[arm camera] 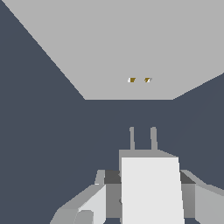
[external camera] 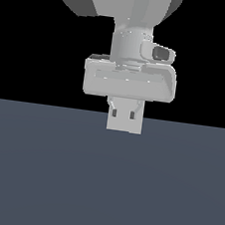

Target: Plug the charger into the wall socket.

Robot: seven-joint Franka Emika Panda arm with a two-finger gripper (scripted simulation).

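Observation:
In the wrist view the charger [arm camera: 151, 188] is a small white block with two thin prongs [arm camera: 131, 139] sticking out of it. My gripper [arm camera: 148, 181] is shut on it, a grey finger [arm camera: 103, 192] showing on each side. The prongs point toward the wall socket [arm camera: 113, 48], a large flat white panel with two tiny orange dots [arm camera: 139, 80] at its centre. A strip of dark floor separates the prongs from the panel. In the exterior view my gripper [external camera: 125, 117] hangs straight down, holding the charger [external camera: 124, 124] just above the floor. The wall socket shows there as a flat grey square at the fingers.
A dark blue-grey floor [external camera: 36, 175] spreads all around under the arm. The arm's broad grey hand [external camera: 130, 79] and wrist fill the upper middle of the exterior view against a black background.

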